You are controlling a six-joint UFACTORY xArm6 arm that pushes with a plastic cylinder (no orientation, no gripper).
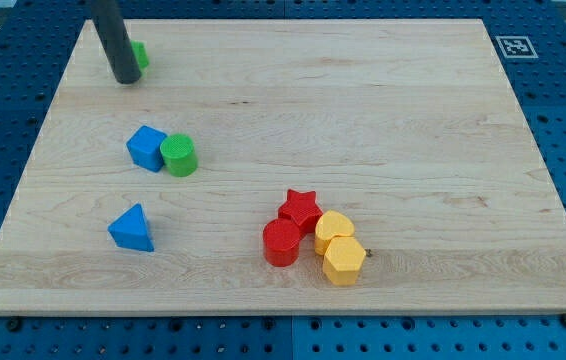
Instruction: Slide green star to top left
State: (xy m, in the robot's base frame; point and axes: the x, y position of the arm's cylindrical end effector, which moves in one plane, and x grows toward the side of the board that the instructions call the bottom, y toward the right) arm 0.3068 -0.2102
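The green star point(140, 54) lies near the board's top left corner, mostly hidden behind my dark rod, so only its right edge shows. My tip point(126, 80) rests on the board just below and left of the green star, touching or nearly touching it.
The wooden board point(383, 120) fills the view. A blue block point(146, 148) touches a green cylinder point(179, 156) at the left middle. A blue triangle point(131, 229) lies lower left. A red star point(301, 209), red cylinder point(282, 243) and two yellow blocks point(334, 231) point(343, 261) cluster at the bottom centre.
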